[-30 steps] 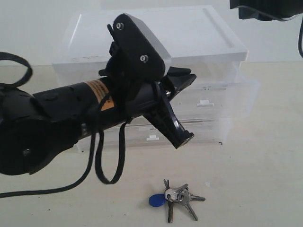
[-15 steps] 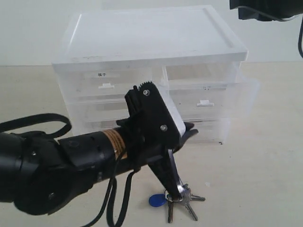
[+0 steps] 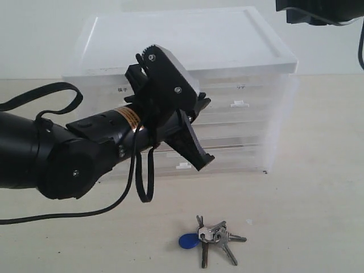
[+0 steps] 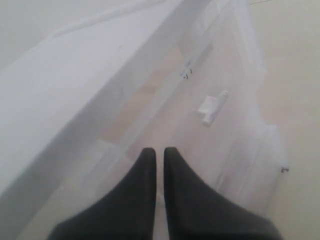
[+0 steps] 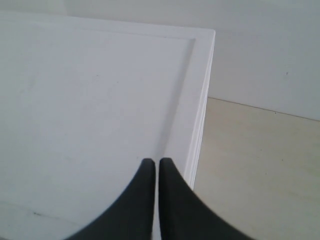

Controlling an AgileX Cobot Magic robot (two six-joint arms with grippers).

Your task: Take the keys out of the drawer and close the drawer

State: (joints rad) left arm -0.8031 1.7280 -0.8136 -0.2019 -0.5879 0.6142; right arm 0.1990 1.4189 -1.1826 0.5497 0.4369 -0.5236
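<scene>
The keys (image 3: 211, 236) lie on the table (image 3: 318, 193), low in the middle of the outside view. They are in front of the box (image 3: 187, 40) & well apart from it. They are silver, on 1 ring, w/ 1 round blue fob (image 3: 187, 242) on their left side. At least 4 keys; can't count better.

The drawer (image 3: 250, 111) is the see-through one in the top row, right half of the box. It has a small white tab (image 3: 239, 104) & a faint grey label (image 3: 240, 87). Its front sticks out a little from the rest of the box, so it looks not fully pushed in.

Only the outside view shows the keys & the big black left arm (image 3: 62, 153). The arm fills the left & middle and hides part of the box front.

The left wrist view shows the left pincer (image 4: 159, 151). It is clenched, tips nearly touching, nothing in it, pointing at the box front near the tab.

The right wrist view shows the right pincer (image 5: 155, 161). It is clenched too, empty, over the box's white top by its edge.

Count: 1 bunch of keys, 1 fob, 1 box, 2 pincers. There are 2 white tabs in the outside view, 1 in the left wrist view.
</scene>
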